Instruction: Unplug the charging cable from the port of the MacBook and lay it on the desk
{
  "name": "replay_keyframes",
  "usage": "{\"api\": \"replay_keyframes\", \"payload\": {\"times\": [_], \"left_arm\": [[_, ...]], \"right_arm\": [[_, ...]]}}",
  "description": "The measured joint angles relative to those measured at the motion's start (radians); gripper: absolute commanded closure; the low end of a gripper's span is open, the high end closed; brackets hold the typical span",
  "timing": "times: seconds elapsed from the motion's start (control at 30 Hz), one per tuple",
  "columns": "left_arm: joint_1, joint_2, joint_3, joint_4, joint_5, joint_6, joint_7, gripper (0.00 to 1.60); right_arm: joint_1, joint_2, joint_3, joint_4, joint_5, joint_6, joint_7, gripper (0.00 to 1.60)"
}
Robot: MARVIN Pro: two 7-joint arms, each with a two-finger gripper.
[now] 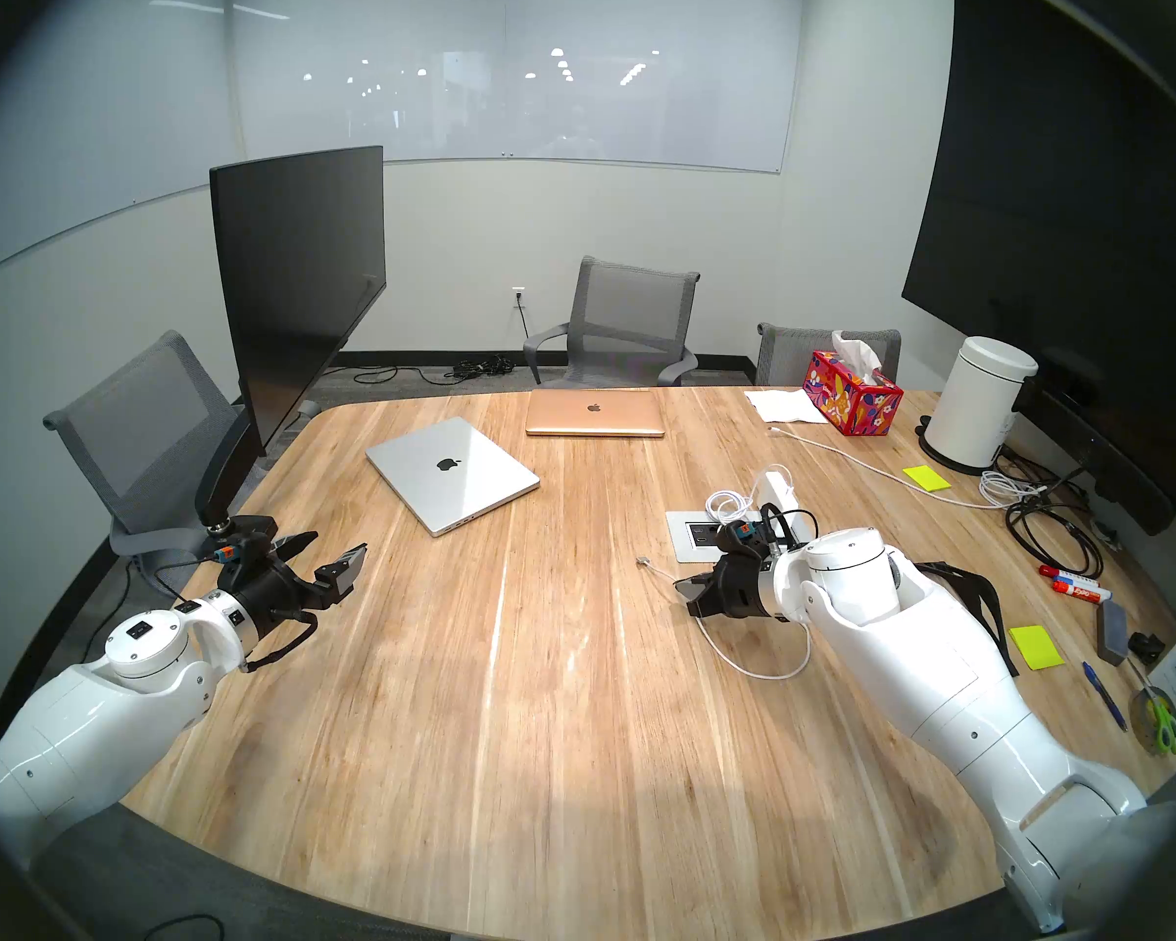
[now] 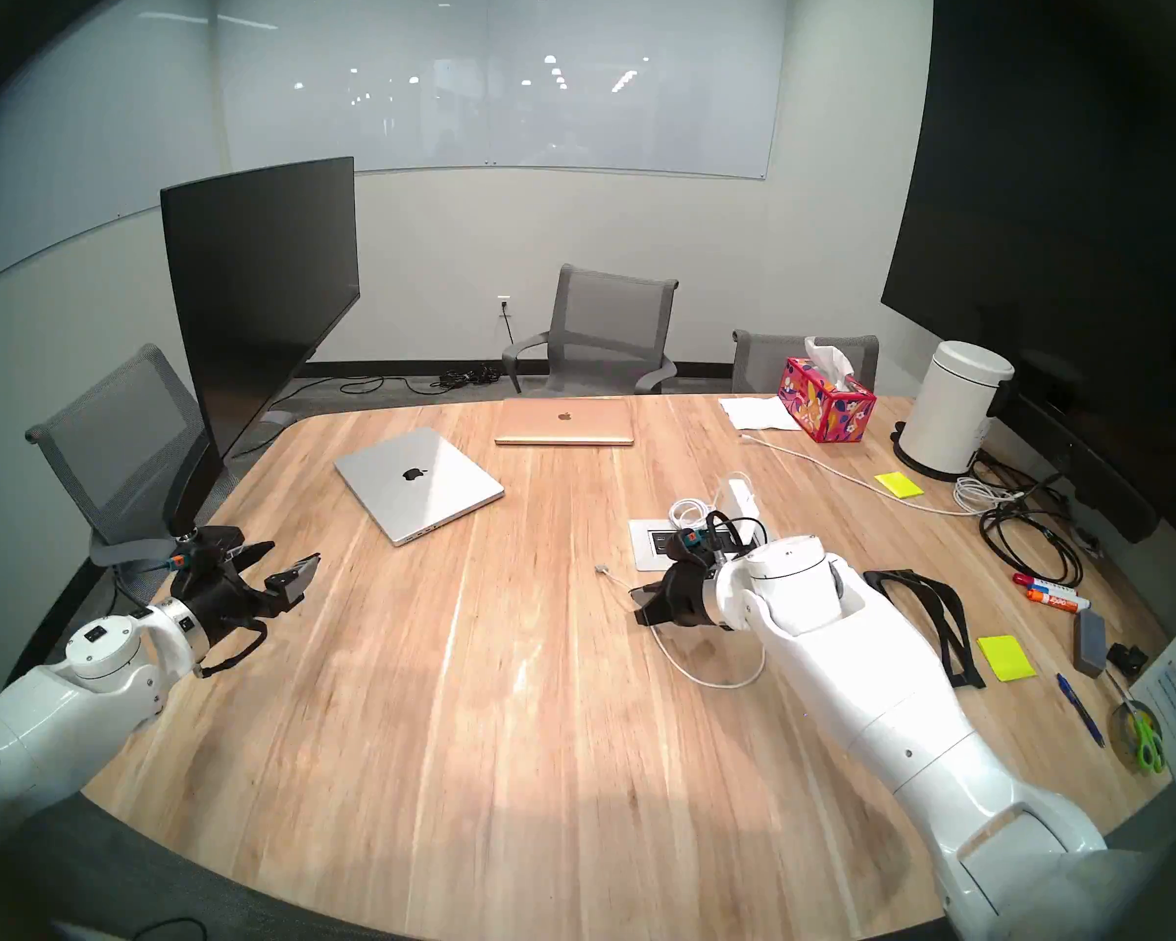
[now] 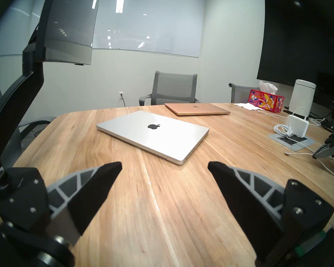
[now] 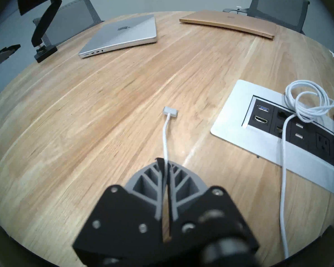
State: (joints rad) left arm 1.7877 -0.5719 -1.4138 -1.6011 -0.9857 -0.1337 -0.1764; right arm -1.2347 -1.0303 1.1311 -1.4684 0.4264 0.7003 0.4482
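Observation:
The silver MacBook (image 1: 453, 474) lies closed on the wooden desk (image 1: 504, 681) at the far left, and nothing is plugged into its side ports (image 4: 94, 53). My right gripper (image 4: 164, 162) is shut on the thin white charging cable (image 4: 165, 137), low over the desk beside the outlet box. The cable's silvery connector tip (image 4: 170, 111) sticks out free ahead of the fingers, pointing toward the MacBook. I cannot tell whether it touches the wood. The cable loops back under my right wrist to the white power brick (image 1: 779, 495). My left gripper (image 3: 164, 168) hovers open and holds nothing, near the MacBook's near corner.
A rose-gold laptop (image 1: 595, 413) lies at the far edge. The white outlet box (image 1: 690, 535) is set into the desk by my right wrist. A monitor arm (image 1: 222, 485) is clamped at the left. Tissue box (image 1: 850, 393), white canister (image 1: 975, 410), black cables (image 1: 1047, 525) and markers crowd the right side.

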Motion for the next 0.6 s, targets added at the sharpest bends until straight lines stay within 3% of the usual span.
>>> {"api": "replay_keyframes", "payload": {"times": [0.6], "left_arm": [[0.0,0.0,0.0,0.0,0.0,0.0,0.0,0.0]], "right_arm": [[0.022,-0.014,0.004,0.02,-0.001,-0.004,0.01,0.0]]}}
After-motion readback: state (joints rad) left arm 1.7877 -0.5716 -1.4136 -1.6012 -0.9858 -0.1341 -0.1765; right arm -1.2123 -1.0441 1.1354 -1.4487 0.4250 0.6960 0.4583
